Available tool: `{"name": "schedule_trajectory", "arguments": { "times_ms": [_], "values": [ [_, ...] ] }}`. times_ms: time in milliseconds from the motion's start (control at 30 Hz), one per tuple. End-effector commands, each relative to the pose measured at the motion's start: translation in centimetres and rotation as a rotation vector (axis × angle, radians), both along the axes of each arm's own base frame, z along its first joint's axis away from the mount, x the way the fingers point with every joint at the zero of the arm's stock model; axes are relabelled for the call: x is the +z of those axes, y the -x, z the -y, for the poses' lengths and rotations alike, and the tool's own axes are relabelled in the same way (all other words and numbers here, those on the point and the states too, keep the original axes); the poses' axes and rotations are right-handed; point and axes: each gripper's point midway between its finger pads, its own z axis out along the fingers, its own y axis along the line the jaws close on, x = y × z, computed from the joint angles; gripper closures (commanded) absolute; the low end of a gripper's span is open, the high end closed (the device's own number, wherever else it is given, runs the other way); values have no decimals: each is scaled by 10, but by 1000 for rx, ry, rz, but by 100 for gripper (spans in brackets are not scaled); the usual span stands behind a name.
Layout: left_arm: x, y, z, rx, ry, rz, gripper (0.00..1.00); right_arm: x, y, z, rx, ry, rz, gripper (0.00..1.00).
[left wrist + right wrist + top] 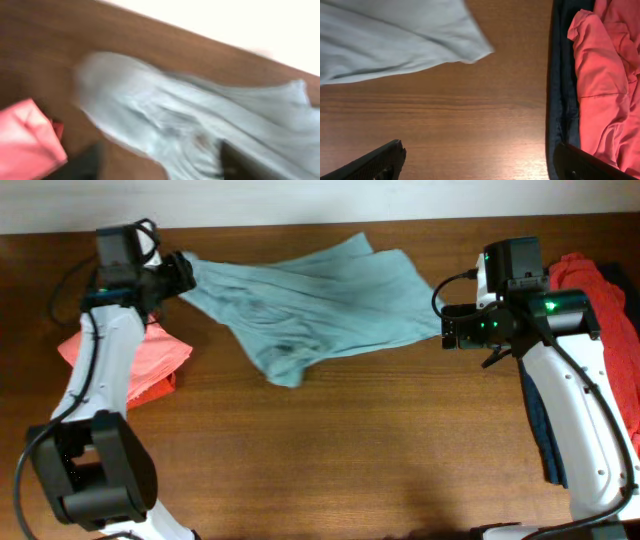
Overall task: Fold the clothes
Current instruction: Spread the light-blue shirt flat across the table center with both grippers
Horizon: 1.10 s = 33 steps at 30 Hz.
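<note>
The pale grey-blue shirt lies crumpled across the far middle of the table. My left gripper is at its left end. In the blurred left wrist view the jaws stand wide apart over the shirt's edge and bare wood. My right gripper is just off the shirt's right corner. In the right wrist view its jaws are open and empty over wood, with the shirt ahead to the left.
A folded coral-red garment lies at the left, under my left arm, and shows in the left wrist view. At the right edge an orange-red garment lies on a dark navy one.
</note>
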Motion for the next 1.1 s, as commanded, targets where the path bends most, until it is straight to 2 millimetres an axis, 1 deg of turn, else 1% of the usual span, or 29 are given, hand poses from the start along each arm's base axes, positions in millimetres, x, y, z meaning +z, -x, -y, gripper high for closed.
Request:
{"name": "schedule_trajectory", "arguments": {
  "times_ms": [0, 33, 100, 167, 267, 333, 400, 500, 633, 700, 733, 767, 800, 833, 867, 900, 933, 967, 1000, 1033, 1067],
  "values": [
    [-21, 48, 55, -157, 162, -211, 1, 6, -2, 2, -9, -2, 16, 1],
    [-32, 68, 67, -191, 160, -301, 1, 6, -2, 2, -9, -2, 16, 1],
    [-43, 91, 83, -259, 131, -393, 1, 6, -2, 2, -9, -2, 17, 1],
    [-51, 113, 100, -343, 43, -469, 1, 6, -2, 2, -9, -2, 16, 1],
    [-61, 133, 112, -398, -165, -548, 1, 4, -2, 2, -9, -1, 12, 1],
    [-63, 141, 125, -449, -270, -560, 1, 3, -3, 2, -9, -1, 8, 1],
    [-65, 146, 139, -525, -354, -551, 1, 2, -3, 2, -9, -1, 4, 1],
    [-72, 147, 154, -556, -446, -520, 1, 1, -3, 2, -9, -1, 4, 1],
    [-90, 140, 159, -553, -546, -459, 2, 1, -3, 2, -9, -1, 3, 1],
    [-102, 137, 162, -576, -555, -432, 5, 1, -3, 2, -9, -1, 3, 1],
    [-110, 135, 162, -585, -560, -421, 8, 1, -3, 1, -9, -2, 2, 1],
    [-113, 134, 163, -584, -559, -416, 11, 1, -3, 1, -9, -2, 2, 1],
    [-116, 131, 164, -579, -558, -400, 23, 1, -3, 1, -7, -5, 2, 1],
    [-116, 127, 164, -572, -561, -384, 32, 1, -3, 1, -7, -6, 2, 1],
    [-115, 122, 164, -562, -568, -366, 44, 1, -3, 1, -7, -6, 2, 1],
    [-113, 118, 165, -554, -571, -345, 64, 1, -3, 0, -6, -8, 2, 1],
    [-111, 114, 167, -550, -568, -328, 76, 1, -3, 0, -6, -8, 2, 1],
    [-110, 109, 169, -546, -565, -306, 91, 1, -3, 0, -6, -8, 2, 1],
    [-109, 107, 170, -543, -563, -297, 96, 1, -3, 0, -6, -8, 2, 1],
    [-108, 107, 170, -542, -563, -293, 99, 1, -3, 0, -6, -8, 2, 1],
    [-108, 107, 169, -541, -562, -295, 99, 1, -3, 0, -6, -8, 2, 1]
  ]
}}
